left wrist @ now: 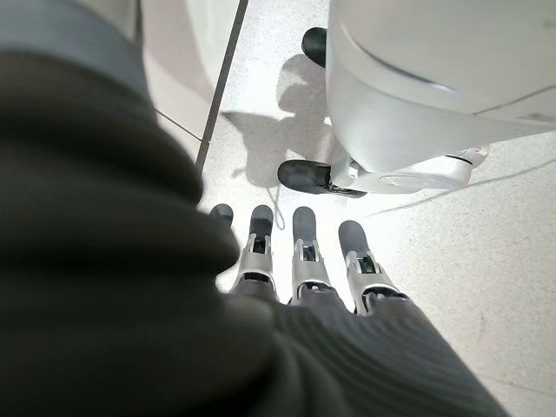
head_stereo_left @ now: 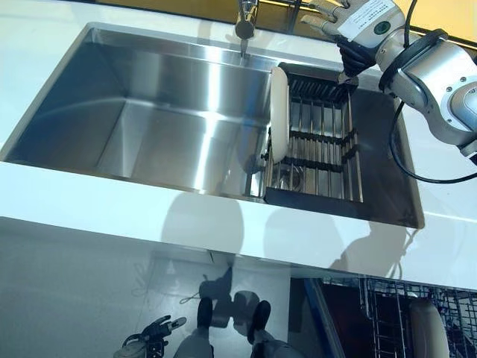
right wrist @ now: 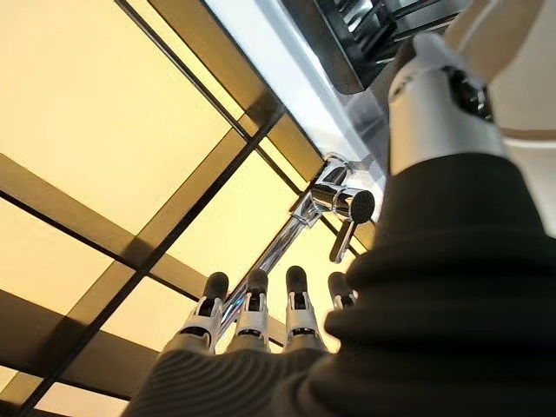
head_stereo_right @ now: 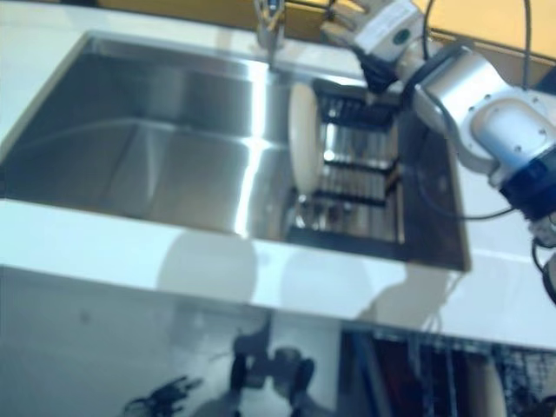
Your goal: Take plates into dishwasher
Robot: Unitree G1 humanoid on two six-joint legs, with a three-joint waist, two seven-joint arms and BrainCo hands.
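White worktop (head_stereo_left: 45, 201) frames a steel sink (head_stereo_left: 149, 112) where one plate (head_stereo_left: 279, 112) stands on edge in the drying rack (head_stereo_left: 320, 149), kept upright by its bars, while the right hand (head_stereo_left: 350, 22) hovers behind it with fingers straight and empty, and the left hand (left wrist: 295, 252) hangs relaxed near the floor.

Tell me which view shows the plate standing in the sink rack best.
The left eye view: the white plate stands on edge at the left end of the dark rack, its rim fully visible. The right eye view shows it too, less crisply. The left wrist view misses it; the right wrist view catches only part of it and a rack corner.
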